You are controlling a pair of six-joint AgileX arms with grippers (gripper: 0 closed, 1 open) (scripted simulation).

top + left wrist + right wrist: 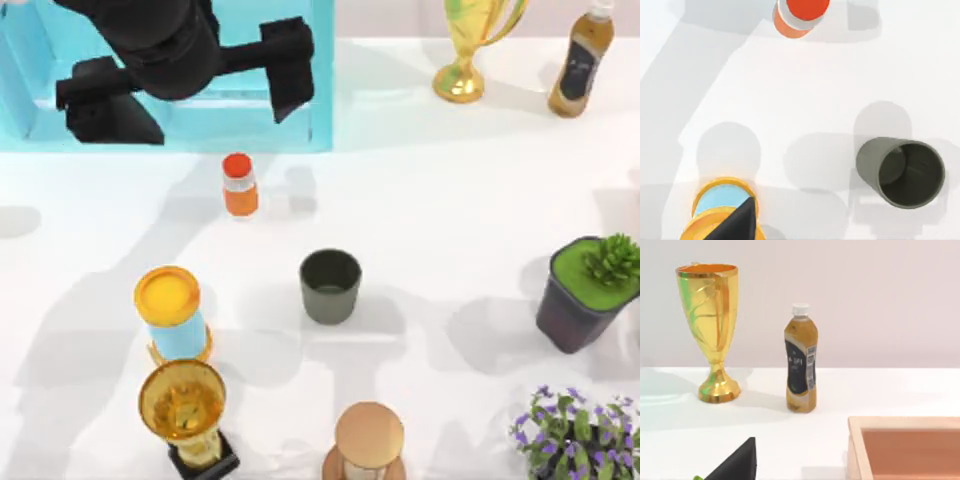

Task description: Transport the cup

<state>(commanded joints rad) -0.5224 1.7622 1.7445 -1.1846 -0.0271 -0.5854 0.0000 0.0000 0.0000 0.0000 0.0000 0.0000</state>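
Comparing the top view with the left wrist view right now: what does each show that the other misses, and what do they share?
Top view alone: the left gripper above the blue bin, a gold trophy, a tea bottle, a potted plant, purple flowers, an hourglass and a second trophy. Left wrist view alone: a dark fingertip at the frame's edge. Both: the cup, upright on the white table, the orange-capped bottle and the yellow-lidded blue can.
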